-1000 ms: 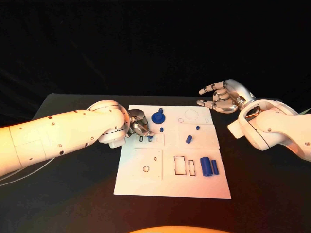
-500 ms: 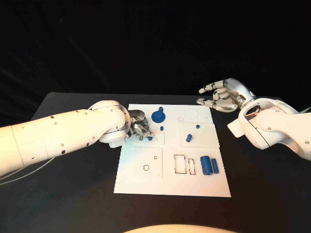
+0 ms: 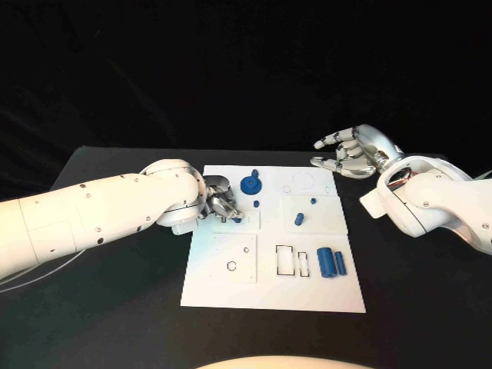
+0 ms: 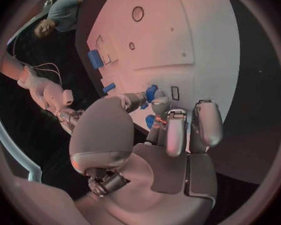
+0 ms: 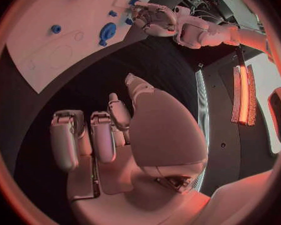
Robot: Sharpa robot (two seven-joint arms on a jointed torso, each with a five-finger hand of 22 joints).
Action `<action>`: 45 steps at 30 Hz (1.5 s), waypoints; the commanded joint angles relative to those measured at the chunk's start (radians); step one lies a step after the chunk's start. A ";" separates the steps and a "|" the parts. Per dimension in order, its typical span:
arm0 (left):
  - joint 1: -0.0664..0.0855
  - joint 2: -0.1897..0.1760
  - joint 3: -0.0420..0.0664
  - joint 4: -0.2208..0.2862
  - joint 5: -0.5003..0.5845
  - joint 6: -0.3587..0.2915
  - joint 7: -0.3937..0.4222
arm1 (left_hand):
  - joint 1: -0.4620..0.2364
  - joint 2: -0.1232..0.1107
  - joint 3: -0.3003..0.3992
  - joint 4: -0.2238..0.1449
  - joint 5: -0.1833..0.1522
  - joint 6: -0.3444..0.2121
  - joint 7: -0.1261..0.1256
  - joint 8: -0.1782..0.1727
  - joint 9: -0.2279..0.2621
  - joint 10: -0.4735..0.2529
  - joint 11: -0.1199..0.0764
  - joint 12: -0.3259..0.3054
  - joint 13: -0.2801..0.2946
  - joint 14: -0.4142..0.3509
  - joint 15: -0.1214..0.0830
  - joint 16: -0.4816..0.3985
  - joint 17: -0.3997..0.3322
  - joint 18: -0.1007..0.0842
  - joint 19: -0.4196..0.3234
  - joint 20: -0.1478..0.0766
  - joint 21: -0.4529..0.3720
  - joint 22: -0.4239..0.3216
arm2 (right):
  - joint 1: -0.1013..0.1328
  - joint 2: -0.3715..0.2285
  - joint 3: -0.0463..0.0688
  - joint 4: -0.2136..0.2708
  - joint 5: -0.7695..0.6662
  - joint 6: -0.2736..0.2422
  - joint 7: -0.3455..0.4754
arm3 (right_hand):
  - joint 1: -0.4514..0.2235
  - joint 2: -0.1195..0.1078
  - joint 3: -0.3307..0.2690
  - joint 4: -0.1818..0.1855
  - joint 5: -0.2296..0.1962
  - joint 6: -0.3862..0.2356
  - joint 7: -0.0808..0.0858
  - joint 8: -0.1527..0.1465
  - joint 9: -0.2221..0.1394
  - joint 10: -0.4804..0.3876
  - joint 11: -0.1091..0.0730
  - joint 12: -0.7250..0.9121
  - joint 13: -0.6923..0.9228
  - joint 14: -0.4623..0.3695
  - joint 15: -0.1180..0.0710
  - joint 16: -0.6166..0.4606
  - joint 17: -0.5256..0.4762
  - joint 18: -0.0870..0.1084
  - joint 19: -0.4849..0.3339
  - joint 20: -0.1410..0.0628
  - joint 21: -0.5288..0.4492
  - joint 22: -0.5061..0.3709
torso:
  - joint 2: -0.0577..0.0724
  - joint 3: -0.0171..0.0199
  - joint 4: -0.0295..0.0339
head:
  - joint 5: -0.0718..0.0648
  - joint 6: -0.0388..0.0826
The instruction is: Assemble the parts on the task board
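Note:
The white task board (image 3: 270,284) lies in the middle of the black table. My left hand (image 3: 217,203) hovers over the board's left side, and its fingertips pinch a small blue part (image 3: 237,219) above the board beside a small slot. The left wrist view has that blue part (image 4: 151,92) between the fingertips of my left hand (image 4: 168,135). My right hand (image 3: 350,154) hovers past the board's far right corner with fingers curled and nothing in them. A blue round disc (image 3: 250,184) lies near the far edge of the board.
Two blue cylinders (image 3: 331,263) lie side by side near the board's right edge, next to rectangular outlines (image 3: 291,261). Small blue pegs (image 3: 298,220) stand on the middle square. The right wrist view has the board (image 5: 47,35) and the disc (image 5: 107,31).
My left hand's fingers have shifted slightly over the small blue part. The right hand has not moved.

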 commanded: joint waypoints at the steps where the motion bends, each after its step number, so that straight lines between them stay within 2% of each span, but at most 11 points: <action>1: -0.001 -0.001 -0.001 0.001 -0.005 0.027 -0.001 | -0.015 -0.002 0.222 -0.217 0.007 0.008 0.000 0.004 0.002 0.008 0.002 0.004 0.002 0.091 -0.007 0.006 0.226 -0.009 0.006 -0.003 0.005 0.002 | -0.001 0.000 0.000 0.000 -0.002 0.015 0.013 | -0.008 0.000 0.004 0.004 0.005 -0.006 -0.002 0.005 -0.001 -0.004 -0.002 -0.004 -0.001 0.080 0.004 -0.005 0.165 0.015 0.064 0.006 -0.002 0.204 | 0.000 -0.0005 0.0004 | 0.000 -0.001; 13: -0.001 -0.002 -0.001 0.001 -0.007 0.029 -0.001 | -0.021 -0.003 0.227 -0.220 0.013 0.010 0.000 0.005 0.004 0.010 0.001 0.005 0.004 0.092 -0.008 0.007 0.227 -0.009 0.007 -0.003 0.006 0.004 | -0.001 -0.002 0.000 0.002 -0.005 0.011 0.011 | -0.008 0.000 0.004 0.004 0.005 -0.006 -0.002 0.005 -0.001 -0.004 -0.002 -0.004 -0.001 0.080 0.004 -0.005 0.165 0.015 0.064 0.006 -0.002 0.204 | 0.001 -0.0004 0.0001 | -0.001 -0.003; 28: -0.001 0.003 -0.001 0.002 -0.004 0.033 -0.002 | -0.056 -0.005 0.238 -0.229 0.038 0.023 -0.007 0.014 0.016 0.034 -0.005 0.022 0.027 0.101 -0.012 0.019 0.247 -0.013 0.020 -0.007 0.016 0.025 | -0.001 -0.006 0.000 0.005 -0.010 0.006 0.005 | -0.012 0.000 0.004 0.007 0.006 -0.006 -0.002 0.006 -0.002 -0.003 -0.002 -0.004 -0.002 0.081 0.004 -0.005 0.167 0.015 0.064 0.006 -0.002 0.204 | 0.001 0.0007 -0.0001 | -0.004 -0.006; 29: -0.001 0.004 -0.001 0.003 -0.003 0.034 -0.002 | -0.064 -0.003 0.239 -0.229 0.039 0.027 -0.010 0.017 0.018 0.040 -0.007 0.027 0.033 0.103 -0.013 0.023 0.252 -0.014 0.022 -0.008 0.017 0.028 | -0.001 -0.006 0.000 0.005 -0.010 0.006 0.005 | -0.012 0.000 0.004 0.007 0.006 -0.006 -0.002 0.006 -0.002 -0.003 -0.002 -0.004 -0.002 0.081 0.004 -0.005 0.167 0.015 0.064 0.006 -0.002 0.204 | 0.000 0.0002 -0.0001 | -0.008 -0.007; 38: -0.001 0.018 -0.001 -0.001 -0.003 0.035 -0.002 | -0.091 0.006 0.236 -0.228 0.036 0.046 -0.021 0.027 0.030 0.069 -0.016 0.051 0.066 0.108 -0.021 0.030 0.263 -0.018 0.036 -0.014 0.027 0.051 | -0.001 -0.007 0.000 0.007 -0.010 0.006 0.001 | -0.012 0.000 0.004 0.007 0.006 -0.006 -0.002 0.006 -0.002 -0.003 -0.002 -0.004 -0.002 0.081 0.004 -0.005 0.167 0.015 0.064 0.006 -0.002 0.204 | 0.001 0.0002 -0.0010 | -0.009 -0.006; 45: -0.001 0.032 -0.001 -0.013 -0.003 0.032 -0.002 | -0.098 0.011 0.235 -0.225 0.033 0.049 -0.023 0.029 0.033 0.072 -0.018 0.053 0.067 0.108 -0.023 0.030 0.263 -0.019 0.038 -0.016 0.028 0.054 | -0.001 -0.007 0.000 0.008 -0.010 0.007 0.001 | -0.013 -0.001 0.005 0.008 0.008 -0.006 -0.002 0.007 -0.002 -0.002 -0.002 -0.003 -0.001 0.081 0.004 -0.005 0.166 0.015 0.064 0.006 -0.002 0.204 | 0.002 0.0000 -0.0007 | -0.012 -0.008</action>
